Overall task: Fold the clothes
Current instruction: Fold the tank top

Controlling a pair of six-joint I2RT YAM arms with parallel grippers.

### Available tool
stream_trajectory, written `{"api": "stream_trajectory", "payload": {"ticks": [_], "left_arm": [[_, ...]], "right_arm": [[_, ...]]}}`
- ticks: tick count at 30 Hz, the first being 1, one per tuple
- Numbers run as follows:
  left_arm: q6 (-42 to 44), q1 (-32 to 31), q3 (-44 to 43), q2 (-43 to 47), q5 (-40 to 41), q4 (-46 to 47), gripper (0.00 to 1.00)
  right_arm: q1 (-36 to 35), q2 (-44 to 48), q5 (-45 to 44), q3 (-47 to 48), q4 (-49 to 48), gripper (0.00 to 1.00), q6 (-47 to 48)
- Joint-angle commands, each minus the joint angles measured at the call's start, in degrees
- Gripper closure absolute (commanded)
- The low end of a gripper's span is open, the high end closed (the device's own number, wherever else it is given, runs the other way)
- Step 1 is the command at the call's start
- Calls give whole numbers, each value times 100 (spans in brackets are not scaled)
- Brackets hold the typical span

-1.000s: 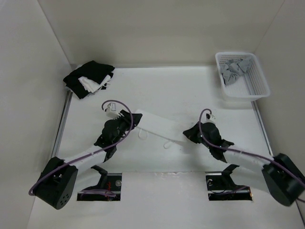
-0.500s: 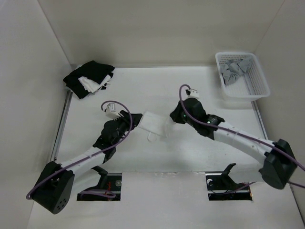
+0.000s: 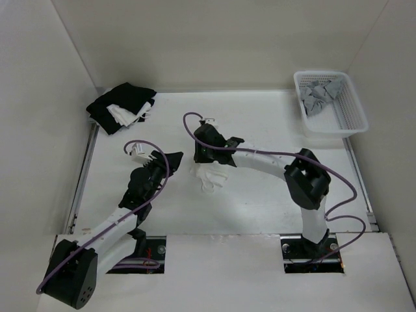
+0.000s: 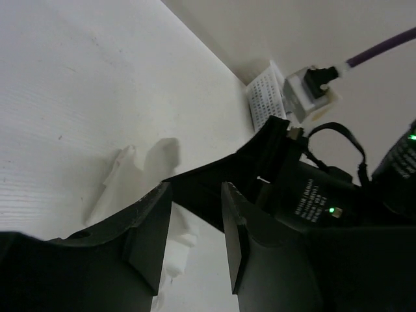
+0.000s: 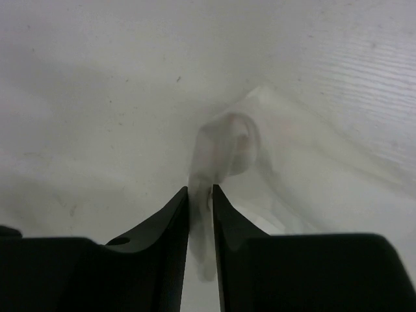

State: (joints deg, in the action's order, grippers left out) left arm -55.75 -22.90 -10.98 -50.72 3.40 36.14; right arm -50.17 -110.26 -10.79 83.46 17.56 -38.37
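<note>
1. Between the jaws of the right gripper (image 5: 200, 203), which stand almost together, sits a thin fold of the camisole (image 5: 224, 146). The gripper is pinching the cloth at one edge and holds nothing else.
2. Just left of it, the left gripper (image 4: 195, 224) is about half open and empty. Its dark fingers point at the right wrist, and white fabric lies low in front of them.
3. Seen from above, the camisole is a small, crumpled white bunch at the middle of the table (image 3: 260, 123), directly under and just nearer than the right gripper. It is gathered, not flat, and runs a little longer across than far-to-near. A narrow strap loop pokes out at its near side.
4. The right arm is on the cloth and the left is just beside it. Judging by this, the next move depends on finding a free edge on the left side of the bunch.
5. The fabric looks thin, limp and slightly translucent, so it is likely to slump once let go.
6. A black-and-white heap (image 3: 120, 107) and a white mesh basket (image 3: 354, 120) of grey cloth pieces (image 3: 318, 97) lie well apart in the far corners.
</note>
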Motion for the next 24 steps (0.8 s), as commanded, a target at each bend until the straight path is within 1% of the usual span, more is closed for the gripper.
{"api": "stream_trajectory", "payload": {"ticks": [1, 2, 3, 4, 6, 7, 9, 10, 12, 13, 14, 16, 19, 22, 24], "left_arm": [[-15, 175, 52, 106, -146, 51, 65], [-33, 202, 52, 115, -164, 51, 65], [-42, 228, 52, 124, -164, 51, 65], [-42, 237, 35, 106, -147, 51, 65], [-50, 185, -61, 1, -111, 51, 65], [-33, 115, -140, -95, -103, 51, 65], [-7, -87, -298, -350, -85, 112, 64], [28, -262, -447, -595, -50, 165, 64], [90, -570, -667, -1017, 11, 305, 64], [108, -763, -851, -1358, 38, 436, 64], [125, -869, -957, -1579, 38, 516, 64], [152, -1062, -1256, -2176, 38, 735, 64], [90, -1125, -1573, -3003, 38, 1104, 65], [-41, -1002, -1714, -3645, -76, 1386, 69], [-129, -827, -1636, -3927, -155, 1431, 70]], "right_arm": [[-76, -338, 155, 618, 72, 67, -117], [-102, -304, 217, 619, -15, 58, -188], [-128, -182, 278, 506, -199, 51, -223], [-129, 2, 331, 304, -444, 47, -250], [-129, 538, 410, -266, -954, 44, -267], [-129, 827, 393, -600, -1191, 45, -250], [-68, 1277, 358, -1207, -1561, 55, -241], [11, 1470, 384, -1549, -1789, 62, -232], [205, 1682, 515, -2199, -2298, 81, -250], [327, 1700, 673, -2437, -2519, 88, -241], [459, 1692, 909, -2640, -2704, 92, -276], [697, 1657, 1183, -3018, -3169, 94, -390], [1031, 1517, 1508, -3449, -3960, 94, -583], [1286, 1104, 1851, -3643, -4611, 94, -811], [1418, 858, 1931, -3775, -4910, 94, -1040]]}}
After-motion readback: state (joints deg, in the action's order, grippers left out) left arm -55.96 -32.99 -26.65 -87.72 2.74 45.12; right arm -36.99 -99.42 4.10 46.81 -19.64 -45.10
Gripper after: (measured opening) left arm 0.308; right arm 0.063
